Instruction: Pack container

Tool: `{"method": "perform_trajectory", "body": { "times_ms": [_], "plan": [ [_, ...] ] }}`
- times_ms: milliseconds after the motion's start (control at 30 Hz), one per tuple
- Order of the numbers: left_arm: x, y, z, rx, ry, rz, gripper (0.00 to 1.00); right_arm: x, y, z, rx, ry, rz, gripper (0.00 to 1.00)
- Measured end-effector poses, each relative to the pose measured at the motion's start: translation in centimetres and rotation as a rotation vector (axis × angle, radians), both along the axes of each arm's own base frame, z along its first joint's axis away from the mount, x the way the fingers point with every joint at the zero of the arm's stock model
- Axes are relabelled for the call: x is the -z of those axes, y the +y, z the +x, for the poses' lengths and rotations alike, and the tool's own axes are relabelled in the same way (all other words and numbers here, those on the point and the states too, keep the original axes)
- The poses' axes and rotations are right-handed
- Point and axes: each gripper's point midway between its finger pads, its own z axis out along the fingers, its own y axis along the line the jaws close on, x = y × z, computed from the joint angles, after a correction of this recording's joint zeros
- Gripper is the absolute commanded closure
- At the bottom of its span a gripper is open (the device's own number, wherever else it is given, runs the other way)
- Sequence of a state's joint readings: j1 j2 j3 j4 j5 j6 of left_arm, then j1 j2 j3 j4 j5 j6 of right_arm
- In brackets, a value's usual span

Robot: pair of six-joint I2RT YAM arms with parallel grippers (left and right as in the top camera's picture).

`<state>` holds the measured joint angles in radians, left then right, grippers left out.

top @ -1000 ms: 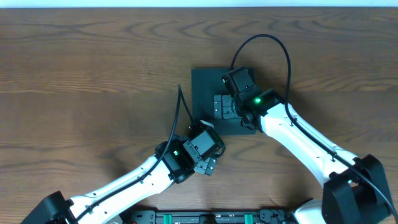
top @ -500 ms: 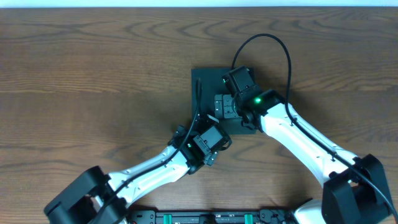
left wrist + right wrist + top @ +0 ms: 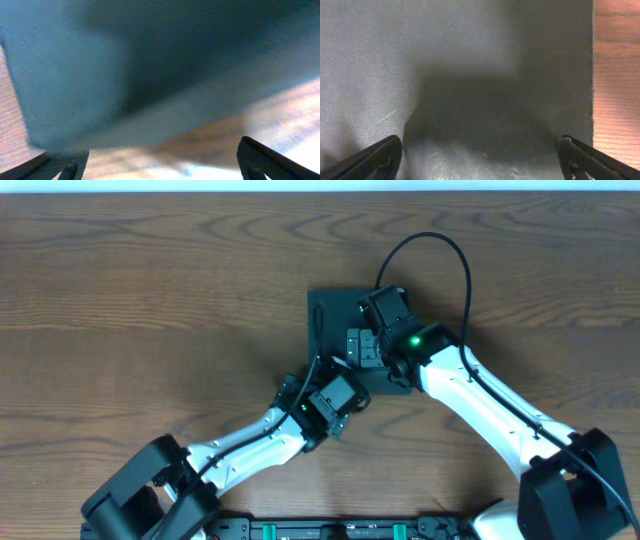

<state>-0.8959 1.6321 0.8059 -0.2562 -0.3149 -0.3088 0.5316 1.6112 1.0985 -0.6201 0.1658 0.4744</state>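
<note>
Square container (image 3: 335, 310) overhead; wrist views, only teal surface

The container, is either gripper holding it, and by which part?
Nothing is held. The left gripper is open beside the container; the right gripper is open above its top.

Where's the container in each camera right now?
Overhead: container sits mid-frame, slightly right of centre.
Left wrist: blurred, fills the upper frame.
Right wrist: fills all but the right strip.
Shared landmark: wood table beside its edge.
</note>
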Motion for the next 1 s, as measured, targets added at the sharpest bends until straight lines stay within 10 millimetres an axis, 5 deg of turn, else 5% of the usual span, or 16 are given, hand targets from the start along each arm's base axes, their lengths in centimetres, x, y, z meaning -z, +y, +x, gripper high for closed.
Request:
{"method": "perform_trajectory", "body": {
  "times_ms": [267, 767, 867, 1000],
  "plan": [
    [-1.2, 0.1, 2.8, -0.041, -0.086, -0.046, 0.04, 0.3, 0.1, -0.6, -0.019, 0.024, -0.004, 0.01],
    [-1.2, 1.2, 1.8, -0.018, -0.054, 0.017, 0.04, 0.3, 0.1, -0.6, -0.019, 0.024, -0.004, 0.01],
    [-3.5, 1.2, 1.0, 0.001, -0.075, -0.007, 0.04, 0.3, 0.2, -0.4, -0.019, 0.019, 0.0, 0.01],
    [-9.8, 1.0, -0.1, 0.024, -0.177, -0.132, 0.04, 0.2, 0.2, -0.6, -0.021, 0.024, 0.0, 0.01]
  ]
}}
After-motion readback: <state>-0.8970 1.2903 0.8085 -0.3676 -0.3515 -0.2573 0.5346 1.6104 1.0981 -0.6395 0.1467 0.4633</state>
